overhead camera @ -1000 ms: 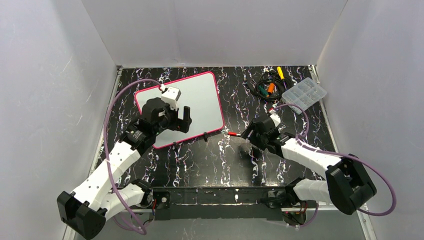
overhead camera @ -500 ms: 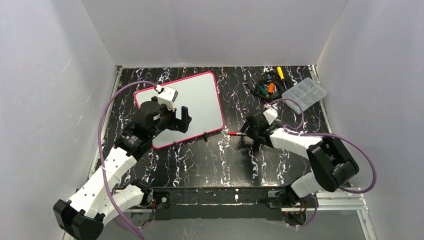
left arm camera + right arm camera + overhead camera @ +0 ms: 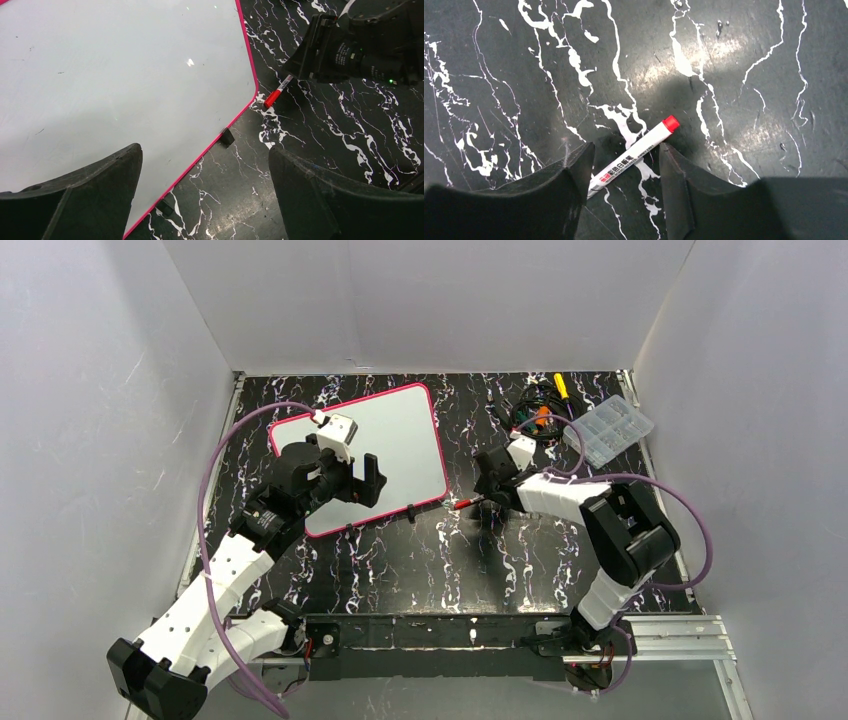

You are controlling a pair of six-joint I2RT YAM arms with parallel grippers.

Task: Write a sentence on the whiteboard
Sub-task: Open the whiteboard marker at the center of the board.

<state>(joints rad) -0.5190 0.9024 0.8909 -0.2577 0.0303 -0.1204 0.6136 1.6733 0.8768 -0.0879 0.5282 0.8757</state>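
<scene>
1. A black, white-veined tabletop point(image 3: 440, 560) carried a whiteboard point(image 3: 400, 440) with a pink-red border. The board lay flat on the left side toward the far edge, turned at a slant.
2. No sentence showed on the board. Its surface looked blank apart from faint specks and glare.
3. The left gripper point(image 3: 204, 165) hung above the board's near edge with its jaws spread wide, grasping nothing. 2 small black clips point(image 3: 227, 136) sat on that edge below it.
4. A marker point(image 3: 631, 157) with a white barrel and a red cap lay on the tabletop just beside the board's near right corner, apart from it.
5. The right gripper point(image 3: 625, 150) sat low over the marker with 1 finger on either side of the barrel. The jaws were partly spread and not yet clamped, and a gap showed beside the barrel.
6. A clear compartment box point(image 3: 608, 428) and a tangle of cables point(image 3: 535, 415) lay at the far right, well apart from the board.
7. The step in hand looked like picking up the marker, so the task was at its very start.
8. The next move likely called for closing squarely on the slanted barrel so it did not roll or twist. The cap would then have to come off, probably with the free left gripper.
</scene>
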